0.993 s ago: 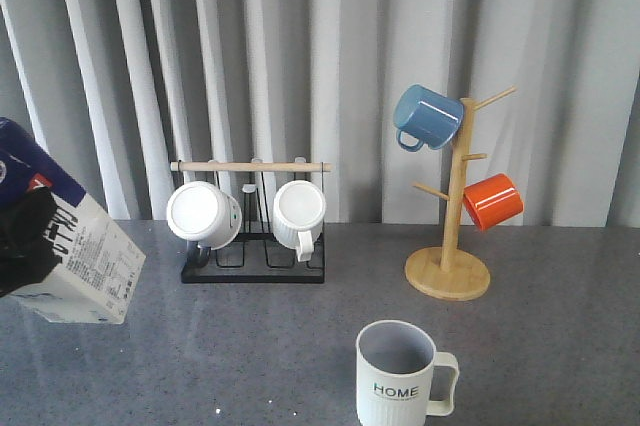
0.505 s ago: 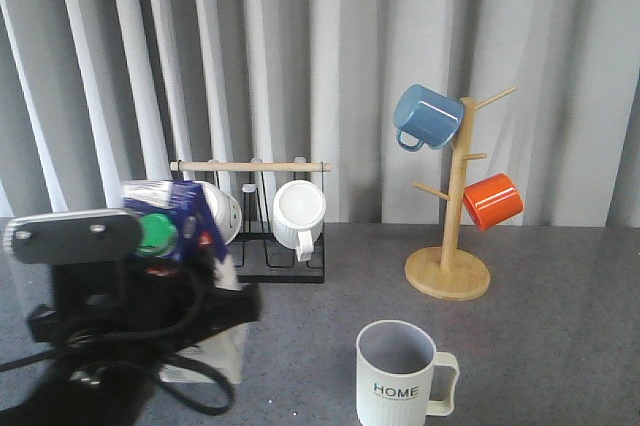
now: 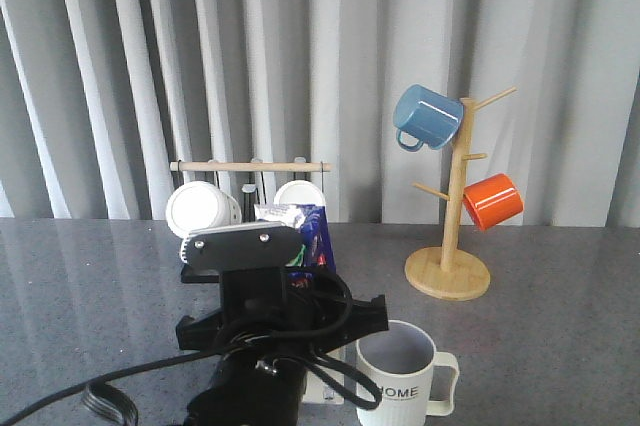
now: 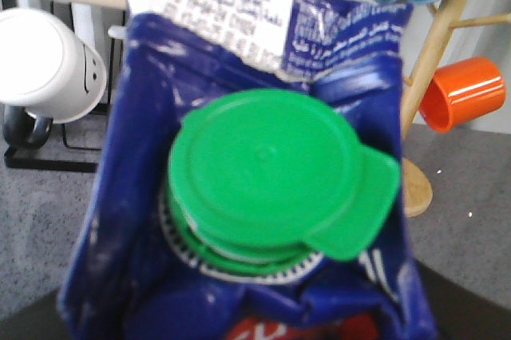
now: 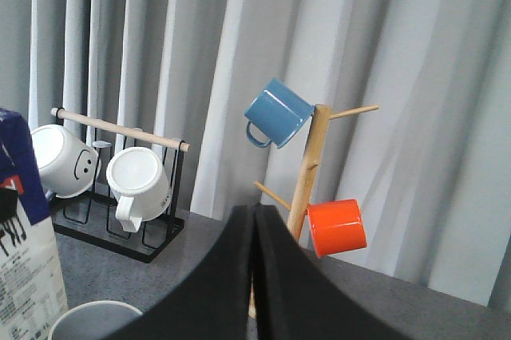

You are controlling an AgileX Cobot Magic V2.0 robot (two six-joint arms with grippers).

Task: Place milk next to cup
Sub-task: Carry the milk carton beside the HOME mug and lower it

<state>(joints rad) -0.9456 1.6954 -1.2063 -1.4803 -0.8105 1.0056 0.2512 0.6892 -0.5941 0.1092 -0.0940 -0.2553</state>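
Left pincer [image 3: 300,371] sits low in the centre of the front view, black and bulky, clenched around the milk [image 3: 305,236]; only the carton's blue gabled top and silver crimped edge rise above the arm's grey plate. In the left wrist view the milk [image 4: 263,196] fills most of the frame, its green round cap [image 4: 275,184] facing the camera, and the fingers themselves are dark blurs at the bottom corners. Just to the right of the arm, at the lower centre of the front view, stands the cup [image 3: 405,376], off-white and smooth, its handle pointing right and its lettering partly hidden behind the arm. Carton and cup are very near each other; whether they touch cannot be told.

Right pincer [image 5: 254,276] shows at the bottom centre of its own wrist view, its two dark fingers pressed together with nothing between them.

Behind, at centre left of the front view, a black rack [image 3: 250,246] with a wooden bar holds two white mugs. At centre right, a wooden mug tree [image 3: 450,246] stands on the grey counter [image 3: 560,326], carrying a blue mug [image 3: 427,116] and an orange mug [image 3: 493,200]. Grey pleated curtains fill the background.
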